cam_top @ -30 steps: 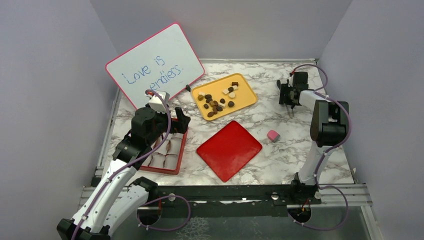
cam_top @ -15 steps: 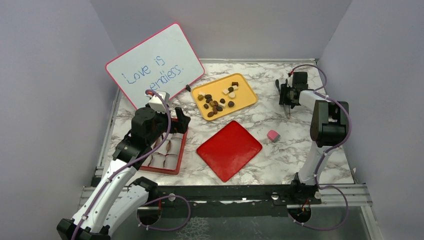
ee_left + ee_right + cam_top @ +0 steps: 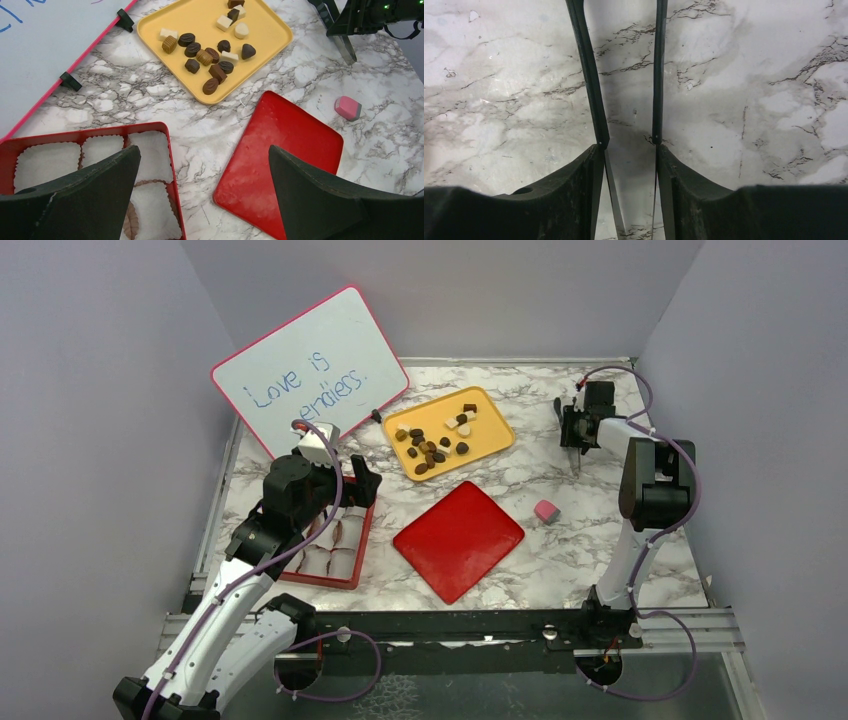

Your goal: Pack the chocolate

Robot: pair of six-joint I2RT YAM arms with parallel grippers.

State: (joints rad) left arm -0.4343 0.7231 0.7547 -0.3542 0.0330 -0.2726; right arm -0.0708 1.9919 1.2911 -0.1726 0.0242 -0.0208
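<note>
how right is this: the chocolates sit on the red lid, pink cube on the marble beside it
Wrong: the chocolates sit on the yellow tray, not the red lid, as the left wrist view shows. The pink cube part holds.

A white marble-veined tabletop (image 3: 560, 560) carries a yellow tray (image 3: 492, 430) near the back, a flat red lid (image 3: 458, 540) in the middle, a small pink cube (image 3: 545, 510) just right of the lid, a red box (image 3: 363, 543) at left, and a propped whiteboard (image 3: 310, 370) at back left.
</note>
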